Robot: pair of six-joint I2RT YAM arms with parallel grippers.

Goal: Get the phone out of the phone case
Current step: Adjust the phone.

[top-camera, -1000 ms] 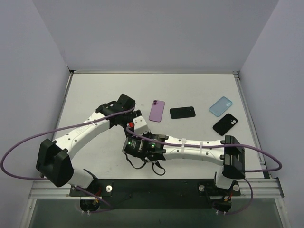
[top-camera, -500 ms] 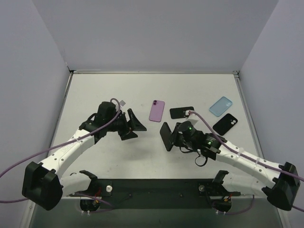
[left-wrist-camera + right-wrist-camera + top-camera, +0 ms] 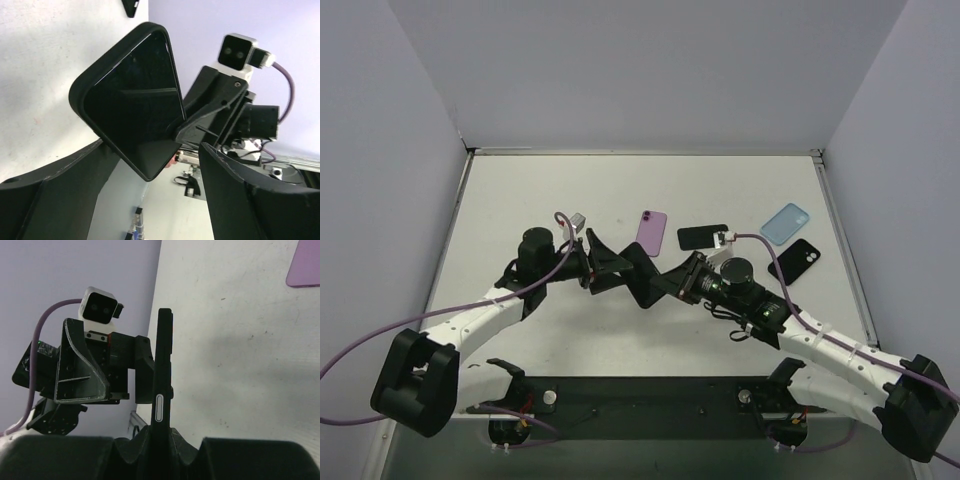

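The right gripper [image 3: 680, 283] is clamped on the phone case [image 3: 79, 95] and holds it in the air above the table [image 3: 520, 190]. The phone [image 3: 135, 102] sits inside, its dark screen facing the left wrist camera. From the left gripper [image 3: 612, 266], whose fingers are spread wide to either side of the case, it lies just beside at about 4 o'clock, so the left arm looks free to pry. In the top view the long axis seems to run from 11 to 5 o'clock. A purple handset [image 3: 651, 232] and a black handset [image 3: 704, 237] lie on the table at 12 to 1 o'clock, apart from the work.
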